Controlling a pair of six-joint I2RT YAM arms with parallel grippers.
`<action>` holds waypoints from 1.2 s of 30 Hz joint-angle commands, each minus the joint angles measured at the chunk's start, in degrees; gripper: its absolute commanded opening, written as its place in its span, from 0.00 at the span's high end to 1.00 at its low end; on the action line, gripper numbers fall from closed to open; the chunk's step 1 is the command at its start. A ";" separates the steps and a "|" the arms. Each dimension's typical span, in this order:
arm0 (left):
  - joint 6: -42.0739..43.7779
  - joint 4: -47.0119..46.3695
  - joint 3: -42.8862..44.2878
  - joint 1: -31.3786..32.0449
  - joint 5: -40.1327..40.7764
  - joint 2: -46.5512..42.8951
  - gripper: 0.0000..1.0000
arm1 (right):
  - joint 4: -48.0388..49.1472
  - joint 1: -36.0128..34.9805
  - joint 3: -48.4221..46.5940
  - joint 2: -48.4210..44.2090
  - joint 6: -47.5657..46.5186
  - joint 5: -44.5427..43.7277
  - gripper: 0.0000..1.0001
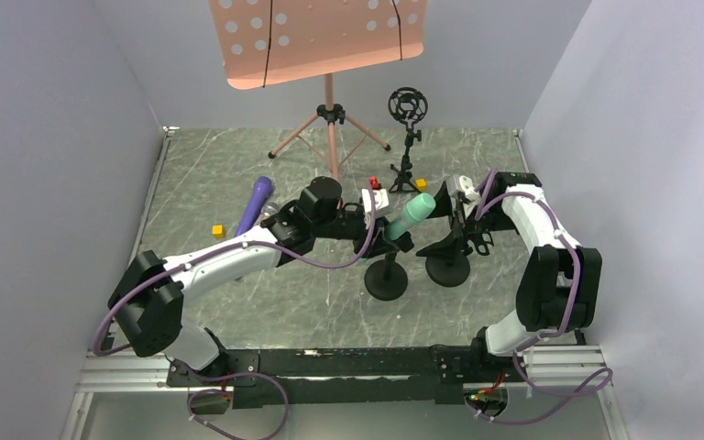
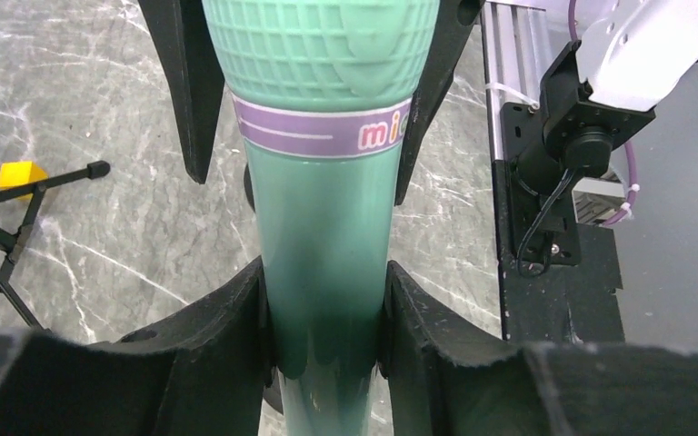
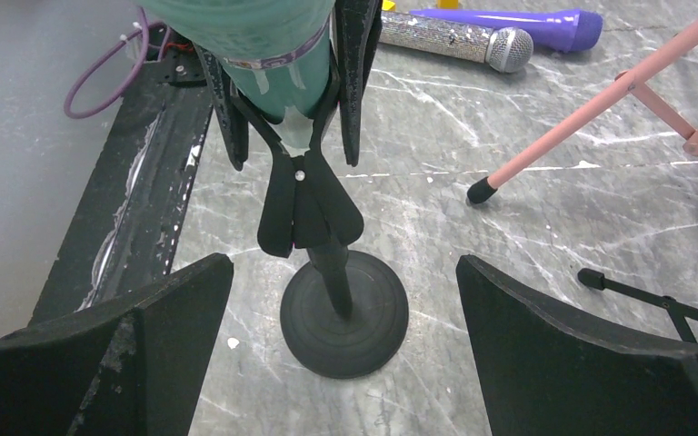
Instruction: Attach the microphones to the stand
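Left gripper (image 2: 325, 320) is clamped on the handle of the mint green microphone (image 2: 323, 218). The microphone's long axis rises steeply above the stand (image 3: 373, 329), with its tail down at the stand's clip and its head up, leaning toward the right gripper (image 3: 344, 268). That gripper's fingers are spread wide, holding nothing, facing the stand's base.

Three microphones are here: a mint green microphone (image 1: 411, 216) at the middle, a purple microphone (image 1: 255, 203) to the left, and a glittery silver microphone (image 3: 454, 34) beside the purple one. Two black stands have round bases, a left round-based stand (image 1: 386, 280) and a right round-based stand (image 1: 447, 269); farther off stand one black tripod stand (image 1: 405, 176) and one pink music stand (image 1: 330, 55). Small blocks number three: a left yellow block (image 1: 218, 230), a far yellow block (image 1: 420, 184) and a red block (image 1: 375, 181).
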State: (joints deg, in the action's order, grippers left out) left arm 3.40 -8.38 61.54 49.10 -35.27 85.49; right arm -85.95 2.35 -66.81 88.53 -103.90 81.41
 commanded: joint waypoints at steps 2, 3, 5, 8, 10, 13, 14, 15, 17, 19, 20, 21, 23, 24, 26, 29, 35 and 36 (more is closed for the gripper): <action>-1.60 -0.18 0.83 0.22 1.14 -3.65 0.88 | 0.16 0.20 -0.56 -1.53 -2.01 0.95 0.00; -1.89 -0.31 0.59 0.21 1.01 -4.14 0.91 | 0.12 0.20 -0.45 -1.57 -1.97 0.99 0.00; -2.83 -0.98 -0.05 0.22 1.31 -5.54 0.93 | 0.12 0.20 -0.53 -1.58 -1.97 0.88 0.00; -5.11 -1.80 -1.39 0.24 2.76 -8.98 0.95 | 0.20 0.20 -0.54 -1.69 -1.93 0.86 0.00; -5.82 -1.34 -2.40 -0.10 4.81 -11.53 0.97 | 0.16 0.24 -0.58 -1.61 -2.01 0.86 0.00; -7.69 0.54 -4.31 -1.90 7.76 -16.02 0.97 | 0.12 0.20 -0.49 -1.74 -2.08 0.84 0.00; -8.23 0.94 -5.37 -2.96 8.48 -17.91 0.97 | 0.13 0.20 -0.44 -1.82 -2.02 0.79 0.00; -8.64 1.29 -6.75 -4.11 9.60 -19.86 0.97 | 0.12 0.20 -0.45 -1.82 -2.09 0.82 0.00; -8.80 2.61 -9.40 -6.67 12.08 -23.96 0.97 | 0.17 0.20 -0.44 -1.88 -2.03 0.78 0.00; -8.14 4.72 -11.74 -9.33 16.10 -28.10 0.97 | 0.15 0.20 -0.35 -2.00 -2.10 0.77 0.00; -7.57 6.06 -12.30 -11.26 18.25 -29.97 0.97 | 0.21 0.20 -0.41 -2.02 -2.07 0.82 0.00; -6.89 7.63 -12.52 -12.76 20.04 -31.50 0.97 | 0.11 0.20 -0.37 -2.00 -2.06 0.84 0.00; -5.69 11.64 -12.18 -15.95 23.42 -34.09 0.97 | 0.16 0.20 -0.35 -1.99 -2.04 0.86 0.00; -5.09 13.02 -11.87 -17.59 24.80 -35.20 0.97 | 0.16 0.20 -0.35 -1.91 -2.07 0.86 0.00; -4.29 14.46 -11.51 -21.08 26.97 -37.15 0.97 | 0.11 0.20 -0.37 -2.02 -2.07 0.77 0.00; -4.10 15.61 -11.27 -26.70 29.14 -38.99 0.97 | 0.23 0.20 -0.45 -1.97 -2.02 0.81 0.00; -4.97 14.66 -11.57 -36.01 30.46 -40.66 0.97 | 0.16 0.20 -0.36 -2.15 -2.04 0.73 0.00; -5.08 14.34 -11.18 -37.29 30.20 -40.62 0.96 | 0.10 0.20 -0.34 -2.14 -2.07 0.72 0.00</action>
State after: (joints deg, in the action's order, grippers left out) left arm -1.50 12.03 48.01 15.88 -6.33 47.05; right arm -85.97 2.35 -66.81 88.36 -103.92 81.34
